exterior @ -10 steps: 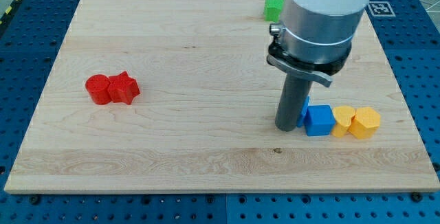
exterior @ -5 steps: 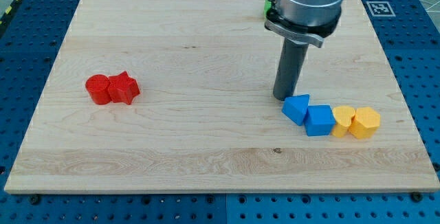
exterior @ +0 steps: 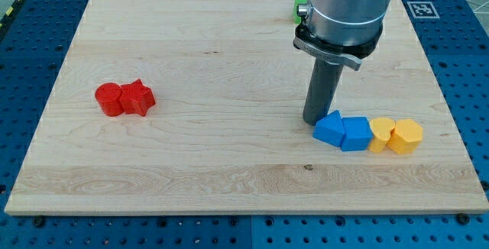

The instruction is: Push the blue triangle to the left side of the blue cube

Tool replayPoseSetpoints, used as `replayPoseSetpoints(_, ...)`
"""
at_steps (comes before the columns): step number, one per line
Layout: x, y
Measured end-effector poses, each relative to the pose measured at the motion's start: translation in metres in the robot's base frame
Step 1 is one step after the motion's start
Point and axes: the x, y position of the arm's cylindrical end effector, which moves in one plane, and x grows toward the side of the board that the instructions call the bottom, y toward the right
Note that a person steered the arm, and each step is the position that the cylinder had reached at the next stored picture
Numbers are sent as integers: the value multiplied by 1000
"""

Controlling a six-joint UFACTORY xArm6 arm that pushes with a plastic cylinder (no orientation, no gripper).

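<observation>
Already your blue triangle (exterior: 329,128) lies touching the blue cube (exterior: 356,134) on its left side. My tip (exterior: 314,121) sits just beside the triangle's far-left edge, perhaps touching; there's no claw to open or close.

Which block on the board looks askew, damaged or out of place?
Nothing stands out. The blue triangle touches the blue cube on its left, in a row with two yellow blocks. My tip stands beside the triangle's upper left.
</observation>
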Motion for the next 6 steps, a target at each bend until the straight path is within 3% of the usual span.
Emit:
replayPoseSetpoints(5, 7, 5)
replayPoseSetpoints(6, 5, -20)
